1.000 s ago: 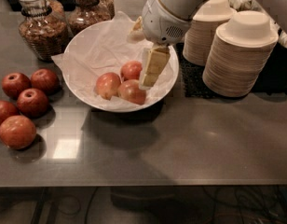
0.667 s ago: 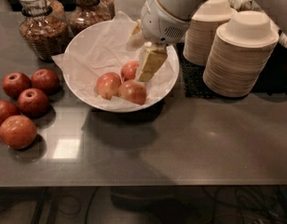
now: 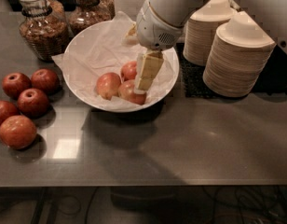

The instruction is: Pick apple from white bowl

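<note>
The white bowl (image 3: 83, 45), wide and lined with crinkled white paper, stands at the back middle of the grey table. Three apples lie in it. The apple (image 3: 126, 93), pinkish-red over pale yellow, lies at the front. A second pale apple (image 3: 107, 84) lies to its left and a redder one (image 3: 129, 70) behind it. My gripper (image 3: 141, 82) reaches down into the bowl from the upper right. Its cream tip is at the right side of the front apple, covering part of it and of the redder one.
Several dark red apples (image 3: 23, 101) lie on the table left of the bowl. Two glass jars (image 3: 41, 27) stand behind the bowl at the back left. Two stacks of cream paper bowls (image 3: 236, 55) stand on a black mat to the right.
My gripper has moved a little left and lower into the bowl, down onto the apples. The apples and bowl have not moved.
</note>
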Robot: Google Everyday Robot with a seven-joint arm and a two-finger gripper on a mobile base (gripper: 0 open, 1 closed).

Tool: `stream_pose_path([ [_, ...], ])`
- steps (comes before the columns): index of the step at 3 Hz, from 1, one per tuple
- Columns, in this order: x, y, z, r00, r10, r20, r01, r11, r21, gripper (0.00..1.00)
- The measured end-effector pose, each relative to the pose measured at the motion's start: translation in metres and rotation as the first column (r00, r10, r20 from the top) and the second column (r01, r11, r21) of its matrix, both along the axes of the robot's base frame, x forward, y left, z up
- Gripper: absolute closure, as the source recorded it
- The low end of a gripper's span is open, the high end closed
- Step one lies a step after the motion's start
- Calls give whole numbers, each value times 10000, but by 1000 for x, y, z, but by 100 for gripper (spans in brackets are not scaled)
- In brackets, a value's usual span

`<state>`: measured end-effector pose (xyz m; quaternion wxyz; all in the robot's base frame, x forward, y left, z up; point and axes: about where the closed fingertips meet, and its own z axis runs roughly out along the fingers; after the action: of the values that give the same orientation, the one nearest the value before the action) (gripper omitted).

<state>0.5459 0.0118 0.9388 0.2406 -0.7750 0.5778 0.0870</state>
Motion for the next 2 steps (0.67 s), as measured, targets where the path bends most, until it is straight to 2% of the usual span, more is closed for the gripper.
stream_pose_path([
  [1, 0, 0, 0, 10000, 4, 0, -4, 10000, 0, 9],
  [2, 5, 9, -3, 9998, 199, 3, -199, 9998, 16, 9],
])
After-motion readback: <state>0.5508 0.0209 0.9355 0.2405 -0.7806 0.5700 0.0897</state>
